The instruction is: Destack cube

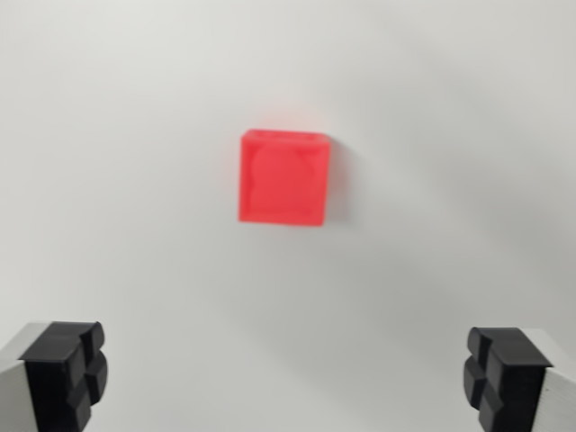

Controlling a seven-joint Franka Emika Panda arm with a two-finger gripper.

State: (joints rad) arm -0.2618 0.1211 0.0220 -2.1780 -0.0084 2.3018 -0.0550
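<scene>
A red cube [283, 178] sits on the white surface [135, 135], a little above the middle of the wrist view and slightly blurred. I see its top face and a thin strip of its far side; whether another cube lies beneath it cannot be told from above. My gripper [285, 373] hangs above the surface, open wide, with one black fingertip [65, 369] at the wrist view's lower left and the other at the lower right. Nothing is between them. The cube lies beyond the fingertips, centred between their lines.
A plain white tabletop fills the whole view around the cube, with a faint shadow to the cube's right.
</scene>
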